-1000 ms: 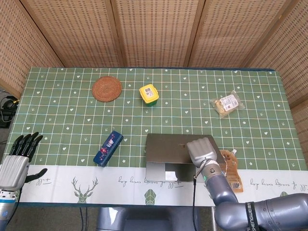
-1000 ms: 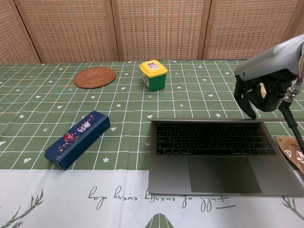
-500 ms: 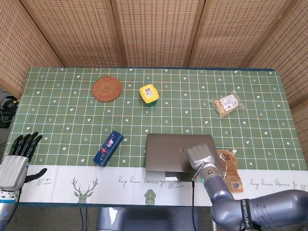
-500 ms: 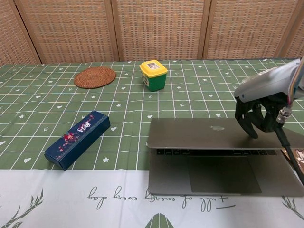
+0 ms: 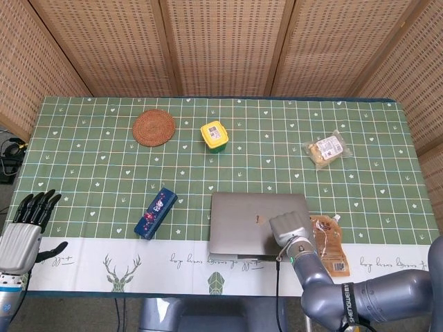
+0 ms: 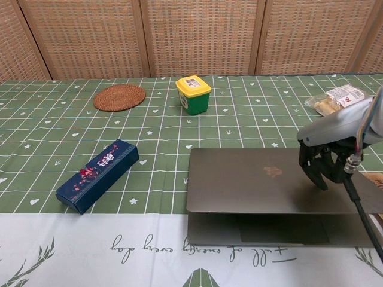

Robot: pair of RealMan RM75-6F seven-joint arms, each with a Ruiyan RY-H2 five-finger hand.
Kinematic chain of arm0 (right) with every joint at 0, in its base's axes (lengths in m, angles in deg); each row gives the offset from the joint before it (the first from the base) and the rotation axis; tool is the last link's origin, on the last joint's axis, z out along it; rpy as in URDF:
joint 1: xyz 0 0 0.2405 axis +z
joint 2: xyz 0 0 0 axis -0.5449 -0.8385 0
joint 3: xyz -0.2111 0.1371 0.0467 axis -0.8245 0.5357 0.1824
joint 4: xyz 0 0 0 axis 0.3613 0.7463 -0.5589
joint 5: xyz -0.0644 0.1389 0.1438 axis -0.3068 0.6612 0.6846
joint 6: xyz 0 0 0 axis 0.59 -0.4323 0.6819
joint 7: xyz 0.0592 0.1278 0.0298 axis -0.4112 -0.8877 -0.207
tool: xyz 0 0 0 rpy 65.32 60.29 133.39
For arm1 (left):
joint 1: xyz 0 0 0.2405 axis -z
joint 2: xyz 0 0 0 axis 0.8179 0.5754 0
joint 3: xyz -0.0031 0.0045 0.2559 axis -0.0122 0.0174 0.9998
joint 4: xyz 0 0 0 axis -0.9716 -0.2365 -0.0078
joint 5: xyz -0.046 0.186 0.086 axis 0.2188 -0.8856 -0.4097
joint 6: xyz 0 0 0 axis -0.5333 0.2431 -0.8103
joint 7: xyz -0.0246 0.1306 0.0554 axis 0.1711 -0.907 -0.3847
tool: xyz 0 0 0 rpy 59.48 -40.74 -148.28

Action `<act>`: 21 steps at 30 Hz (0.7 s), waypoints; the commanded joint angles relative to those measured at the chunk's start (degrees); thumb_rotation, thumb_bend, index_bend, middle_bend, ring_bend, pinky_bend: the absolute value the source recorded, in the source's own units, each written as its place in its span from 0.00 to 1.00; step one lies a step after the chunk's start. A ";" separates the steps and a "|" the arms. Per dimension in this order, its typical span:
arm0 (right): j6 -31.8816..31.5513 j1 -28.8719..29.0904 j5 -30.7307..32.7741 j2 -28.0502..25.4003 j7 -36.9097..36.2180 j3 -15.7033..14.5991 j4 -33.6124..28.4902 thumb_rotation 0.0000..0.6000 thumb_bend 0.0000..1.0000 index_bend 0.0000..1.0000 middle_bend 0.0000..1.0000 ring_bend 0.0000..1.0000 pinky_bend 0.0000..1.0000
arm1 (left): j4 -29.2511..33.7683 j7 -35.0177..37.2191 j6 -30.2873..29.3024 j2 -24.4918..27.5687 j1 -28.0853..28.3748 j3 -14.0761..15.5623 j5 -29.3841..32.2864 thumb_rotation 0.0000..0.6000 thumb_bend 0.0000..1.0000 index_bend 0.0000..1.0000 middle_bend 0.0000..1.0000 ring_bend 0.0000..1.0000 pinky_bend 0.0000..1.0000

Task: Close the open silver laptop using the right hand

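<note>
- Silver laptop [image 6: 263,179], lower right of the chest view on the worktop [image 6: 149,131]: lid has dropped from half-raised to nearly flat; a thin gap remains at the front.
- Right hand [image 6: 326,164] grasps nothing; curled fingertips press the lid's right side. Closure is nearly complete.
- Left hand [image 5: 31,214] idle, fingers apart, lower left.

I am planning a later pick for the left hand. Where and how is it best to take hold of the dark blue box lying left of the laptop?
Probably across its two long side faces, near the middle, coming down from above. The dark blue box lies flat on the tablecloth and is long and narrow, so the width suits the hand. It lies at a slant, so turn the left hand to match. Nothing crowds it.
</note>
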 commanded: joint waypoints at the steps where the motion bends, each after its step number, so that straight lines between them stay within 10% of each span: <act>1: 0.67 -0.10 -0.09 0.65 -0.30 -0.65 0.81 1.00 1.00 0.59 0.43 0.38 0.42 | -0.04 -0.04 0.05 -0.03 0.01 0.00 0.04 1.00 0.13 0.00 0.00 0.00 0.00; 21: 5.56 -1.97 -4.61 3.52 -4.20 -5.35 6.09 1.00 1.00 0.57 0.41 0.36 0.39 | -0.26 -0.42 0.16 -0.29 0.05 -0.06 0.17 1.00 0.13 0.00 0.00 0.00 0.00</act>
